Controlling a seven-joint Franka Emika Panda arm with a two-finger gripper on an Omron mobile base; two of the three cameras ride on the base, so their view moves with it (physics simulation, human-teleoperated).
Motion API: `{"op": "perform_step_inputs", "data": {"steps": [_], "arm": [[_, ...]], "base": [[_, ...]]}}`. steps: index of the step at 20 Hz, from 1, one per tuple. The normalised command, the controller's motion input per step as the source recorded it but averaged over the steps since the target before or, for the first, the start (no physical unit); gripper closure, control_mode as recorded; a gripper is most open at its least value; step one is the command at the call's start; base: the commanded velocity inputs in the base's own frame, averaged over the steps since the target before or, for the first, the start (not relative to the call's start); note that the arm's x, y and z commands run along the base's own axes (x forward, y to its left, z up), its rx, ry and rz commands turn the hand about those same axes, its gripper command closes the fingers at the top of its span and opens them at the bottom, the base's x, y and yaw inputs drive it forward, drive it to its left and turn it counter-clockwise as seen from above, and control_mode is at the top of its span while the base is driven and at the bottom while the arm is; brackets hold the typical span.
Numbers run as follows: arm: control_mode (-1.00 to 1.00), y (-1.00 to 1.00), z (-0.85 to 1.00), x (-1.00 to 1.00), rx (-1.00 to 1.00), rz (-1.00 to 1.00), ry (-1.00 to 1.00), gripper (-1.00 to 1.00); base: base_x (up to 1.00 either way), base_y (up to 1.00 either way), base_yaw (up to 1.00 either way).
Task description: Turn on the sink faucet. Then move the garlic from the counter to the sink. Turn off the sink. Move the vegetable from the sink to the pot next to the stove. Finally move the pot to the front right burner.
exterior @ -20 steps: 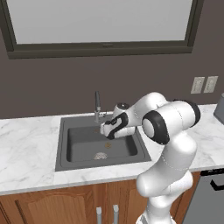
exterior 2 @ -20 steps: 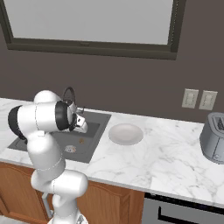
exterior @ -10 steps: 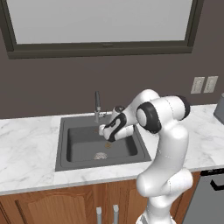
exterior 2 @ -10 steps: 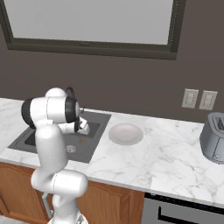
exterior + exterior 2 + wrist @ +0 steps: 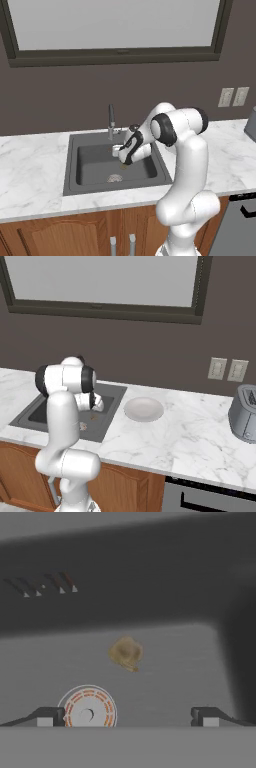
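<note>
1. Dark brown wall and a wide framed window [image 5: 115, 25] are seen behind a white marble desk [image 5: 30, 170] set over brown wooden cabinets [image 5: 55, 235].
2. A dark grey sink [image 5: 75, 187] is sunk into the desk, with a small round drain [image 5: 114, 178] on its floor.
3. The sink faucet [image 5: 111, 120] is seen upright at the back rim of the basin; no water stream can be made out.
4. The white arm is bent over the sink, with the gripper [image 5: 121, 156] above the basin, near the faucet base.
5. The gripper jaws are seen spread wide in the hand view [image 5: 127, 717], with nothing between the tips.
6. The garlic [image 5: 125, 653] is seen lying on the sink floor, a tan lumpy bulb, apart from both finger tips and above the drain [image 5: 88, 708] in that view.
7. In the left base view the garlic [image 5: 123, 166] is partly hidden just below the gripper.
8. A white plate [image 5: 144, 408] is seen on the desk just to the right of the sink [image 5: 111, 406].
9. A grey toaster [image 5: 243, 413] is placed at the far right of the desk, well apart from the plate.
10. Two wall outlets [image 5: 227, 369] are mounted on the wall above the desk.
11. The top edge of a dark appliance with a handle [image 5: 210, 498] is seen below the desk at lower right.
</note>
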Motion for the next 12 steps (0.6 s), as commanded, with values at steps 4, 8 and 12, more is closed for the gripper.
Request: {"op": "perform_step_inputs", "data": {"steps": [4, 8, 12], "arm": [[-1.00, 0.04, -0.27, 0.21, 0.00, 0.00, 0.00, -1.00], [-1.00, 0.06, -0.27, 0.18, 0.00, 0.00, 0.00, -1.00], [-1.00, 0.05, -0.28, 0.12, -0.01, 0.00, 0.00, -1.00]], "base": [[0.00, 0.00, 0.00], [0.00, 0.00, 0.00], [0.00, 0.00, 0.00]]}}
